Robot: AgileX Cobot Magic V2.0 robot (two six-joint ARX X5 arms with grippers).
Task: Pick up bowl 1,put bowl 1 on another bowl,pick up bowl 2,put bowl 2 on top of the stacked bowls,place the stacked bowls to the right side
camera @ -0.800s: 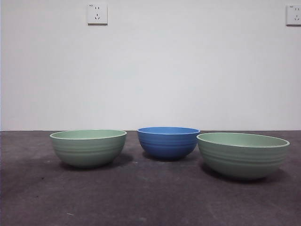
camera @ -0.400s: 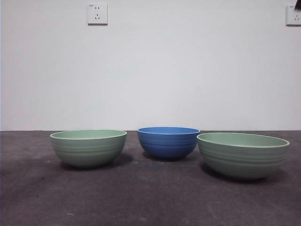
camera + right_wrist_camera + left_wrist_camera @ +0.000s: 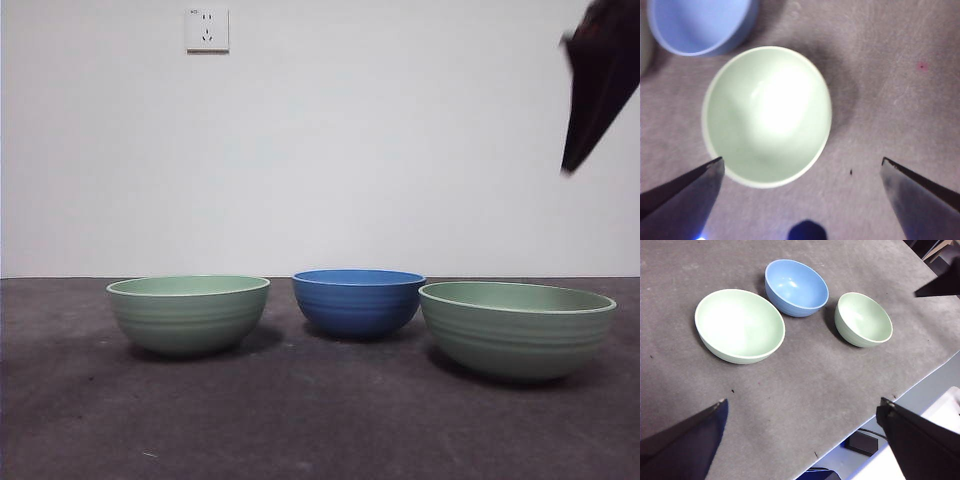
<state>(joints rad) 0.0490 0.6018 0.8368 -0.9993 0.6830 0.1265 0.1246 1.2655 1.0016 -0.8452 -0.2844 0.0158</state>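
The grey tabletop (image 3: 300,420) carries three bowls in a row, none touching: a green bowl (image 3: 516,328) on one side, the blue bowl (image 3: 358,301) set back in the middle, and a second green bowl (image 3: 188,314) on the other. The right gripper (image 3: 802,167) hangs above the first green bowl (image 3: 767,116), jaws wide apart, showing in the front view only as a dark tip cut off at a top corner. The left gripper (image 3: 802,410) hangs high, jaws apart.

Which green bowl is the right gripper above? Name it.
The green bowl on the front view's right, beside the blue bowl; the right gripper hangs open directly over it.
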